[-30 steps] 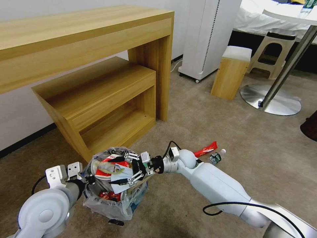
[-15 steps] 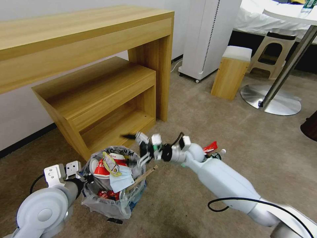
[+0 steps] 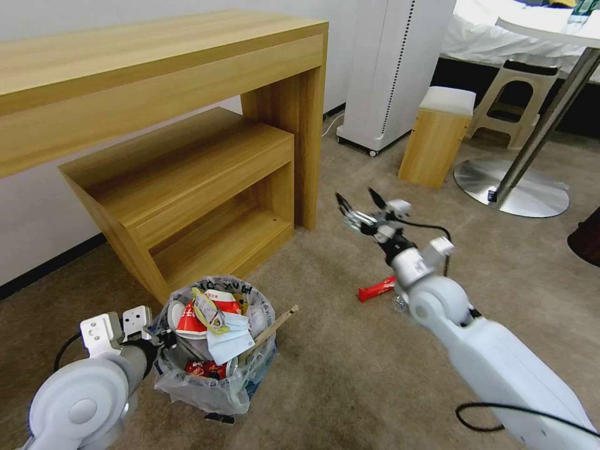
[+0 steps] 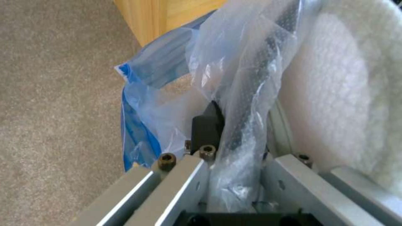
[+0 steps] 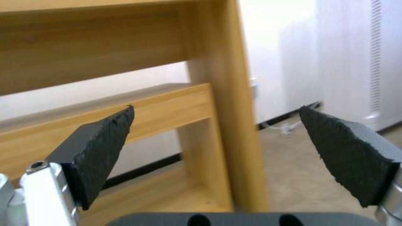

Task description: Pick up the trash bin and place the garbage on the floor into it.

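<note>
Bin (image 3: pixel 215 375) clamped at its rim by the left gripper (image 3: pixel 164 337).
Right gripper (image 3: pixel 360 205) is raised, spread wide, nothing held; a red wrapper (image 3: pixel 377 289) is seen on the carpet (image 3: pixel 350 375) below it.

We see a beige-brown floor (image 3: pixel 350 375), a light-oak desk (image 3: pixel 156 56), and a bin (image 3: pixel 215 381) lined in clear plastic with black print, blue showing beneath. A red wrapper (image 3: pixel 377 289) lies out; the right tool's (image 3: pixel 358 203) pads (image 5: pixel 105 150) are black.

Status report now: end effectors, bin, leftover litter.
Left end effector shut on trash bin rim. Right end effector open, empty, raised above the floor. Red wrapper on carpet by right arm. Nothing blocking.
</note>
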### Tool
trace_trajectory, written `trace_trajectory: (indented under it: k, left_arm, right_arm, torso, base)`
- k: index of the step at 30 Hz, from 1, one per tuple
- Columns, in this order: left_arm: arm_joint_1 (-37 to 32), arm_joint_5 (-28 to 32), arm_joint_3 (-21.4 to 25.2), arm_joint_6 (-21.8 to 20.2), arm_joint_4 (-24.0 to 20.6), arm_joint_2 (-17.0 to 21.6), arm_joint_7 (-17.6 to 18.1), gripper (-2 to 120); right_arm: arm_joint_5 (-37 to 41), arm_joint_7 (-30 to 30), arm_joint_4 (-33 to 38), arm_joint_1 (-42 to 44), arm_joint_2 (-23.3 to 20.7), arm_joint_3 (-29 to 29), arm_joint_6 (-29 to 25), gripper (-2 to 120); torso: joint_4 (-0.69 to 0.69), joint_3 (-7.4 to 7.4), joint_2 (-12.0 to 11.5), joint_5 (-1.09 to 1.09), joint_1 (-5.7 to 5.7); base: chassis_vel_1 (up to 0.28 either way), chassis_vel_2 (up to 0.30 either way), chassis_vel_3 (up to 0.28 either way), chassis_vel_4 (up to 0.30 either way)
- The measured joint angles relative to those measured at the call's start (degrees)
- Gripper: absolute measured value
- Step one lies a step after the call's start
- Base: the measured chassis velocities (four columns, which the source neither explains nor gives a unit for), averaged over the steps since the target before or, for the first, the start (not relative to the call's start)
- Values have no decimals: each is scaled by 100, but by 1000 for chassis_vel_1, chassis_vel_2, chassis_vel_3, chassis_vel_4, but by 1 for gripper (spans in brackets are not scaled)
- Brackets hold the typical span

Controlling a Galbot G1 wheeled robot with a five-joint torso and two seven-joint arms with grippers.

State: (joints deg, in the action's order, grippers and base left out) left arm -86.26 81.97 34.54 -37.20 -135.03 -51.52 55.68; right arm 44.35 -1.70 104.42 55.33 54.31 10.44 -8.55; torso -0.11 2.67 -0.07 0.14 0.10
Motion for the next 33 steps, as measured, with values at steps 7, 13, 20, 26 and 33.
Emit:
trace_trajectory:
  k: [7, 13, 20, 26, 33]
  left_arm:
    - [9, -105, -18, -7, -9, -37, -102, 0]
    - [16, -144, -13, -14, -14, -40, -165, 0]
    - [6, -244, 30, -22, -31, -50, -233, 0]
    - [-21, -281, 41, -22, -106, -72, -236, 0]
    - [-51, -283, 83, -23, -123, -51, -236, 0]
  right_arm:
    - [-756, -89, 98, 1042, 479, 1354, -113, 100]
    - [-1116, -189, 210, 1481, 842, 1995, -83, 100]
    - [-1473, -207, 325, 1797, 1185, 2360, -151, 100]
    - [-1730, -119, 387, 1988, 1366, 2436, -277, 100]
    - [-1749, -55, 389, 2059, 1499, 2451, -395, 100]
  torso:
    - [-1, 0, 0, 0, 0]
    - [0, 0, 0, -1, 0]
    - [0, 0, 0, -2, 0]
    - [0, 0, 0, -2, 0]
    - [1, 1, 0, -2, 0]
  base:
    - [0, 0, 0, 0]
    - [0, 0, 0, 0]
    - [0, 0, 0, 0]
    - [0, 0, 0, 0]
    - [0, 0, 0, 0]
